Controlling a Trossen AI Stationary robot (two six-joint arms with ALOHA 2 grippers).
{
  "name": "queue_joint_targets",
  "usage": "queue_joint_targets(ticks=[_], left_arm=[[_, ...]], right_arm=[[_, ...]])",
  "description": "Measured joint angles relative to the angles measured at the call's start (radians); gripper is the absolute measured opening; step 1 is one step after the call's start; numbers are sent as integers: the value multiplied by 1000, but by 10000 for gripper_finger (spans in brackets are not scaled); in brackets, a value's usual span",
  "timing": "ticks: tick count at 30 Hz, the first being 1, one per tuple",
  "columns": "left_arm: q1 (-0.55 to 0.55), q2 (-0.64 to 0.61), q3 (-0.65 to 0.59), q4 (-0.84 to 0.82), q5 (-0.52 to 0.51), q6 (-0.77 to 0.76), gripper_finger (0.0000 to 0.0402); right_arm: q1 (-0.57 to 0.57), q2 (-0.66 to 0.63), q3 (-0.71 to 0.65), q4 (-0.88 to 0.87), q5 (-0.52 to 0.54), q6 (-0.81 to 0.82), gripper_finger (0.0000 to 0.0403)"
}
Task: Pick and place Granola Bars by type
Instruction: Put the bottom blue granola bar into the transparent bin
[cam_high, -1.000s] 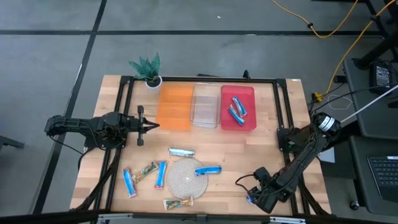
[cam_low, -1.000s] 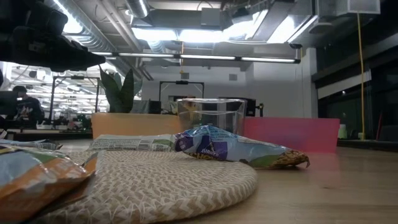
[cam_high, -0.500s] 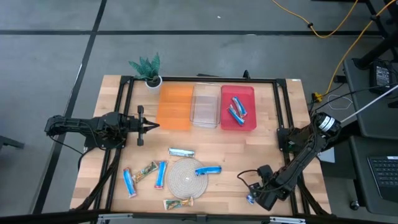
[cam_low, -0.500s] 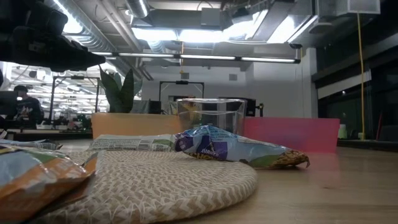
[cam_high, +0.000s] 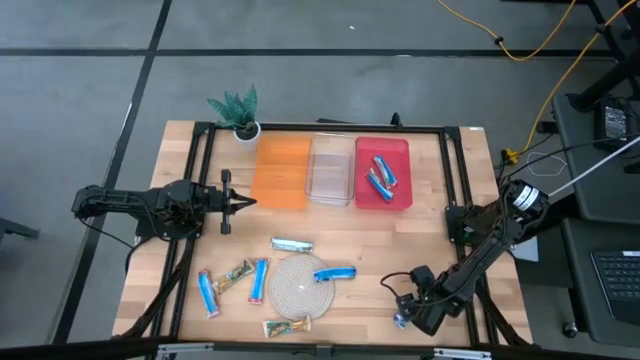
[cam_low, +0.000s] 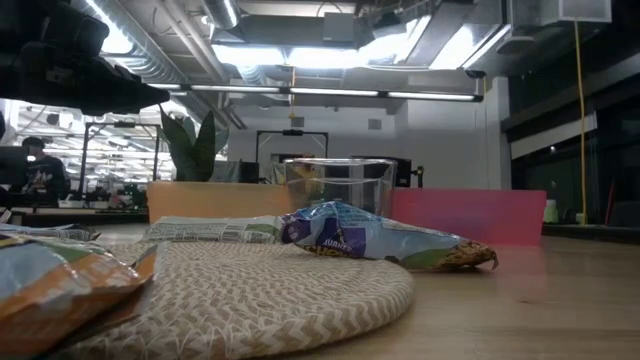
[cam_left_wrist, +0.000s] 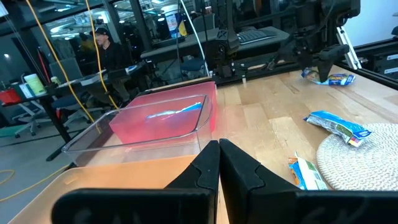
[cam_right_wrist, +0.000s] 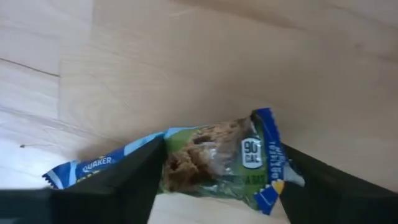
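Wooden table (cam_high: 440, 200): two bars (cam_high: 382, 172) in red bin (cam_high: 400, 196), others unsorted near mat (cam_high: 296, 283). Right gripper (cam_high: 405, 312) straddling a bar (cam_right_wrist: 211, 163), fingers wide; left gripper (cam_high: 243, 202) closed, idle.

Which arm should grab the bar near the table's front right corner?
The right one. Its claw is already down over that blue bar, fingers open on either side of the wrapper. The left claw is shut and parked across the table beside the orange bin, well away from it.
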Motion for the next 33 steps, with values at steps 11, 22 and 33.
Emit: queue_joint_targets(ticks=[11, 22, 33], left_arm=[[0, 0, 0, 0, 0, 0, 4], [0, 0, 0, 0, 0, 0, 4], [0, 0, 0, 0, 0, 0, 4]], right_arm=[[0, 0, -1, -3, 4, -71, 133], [-4, -73, -3, -25, 23, -107, 87], [-42, -186, -2, -42, 185, -188, 84]])
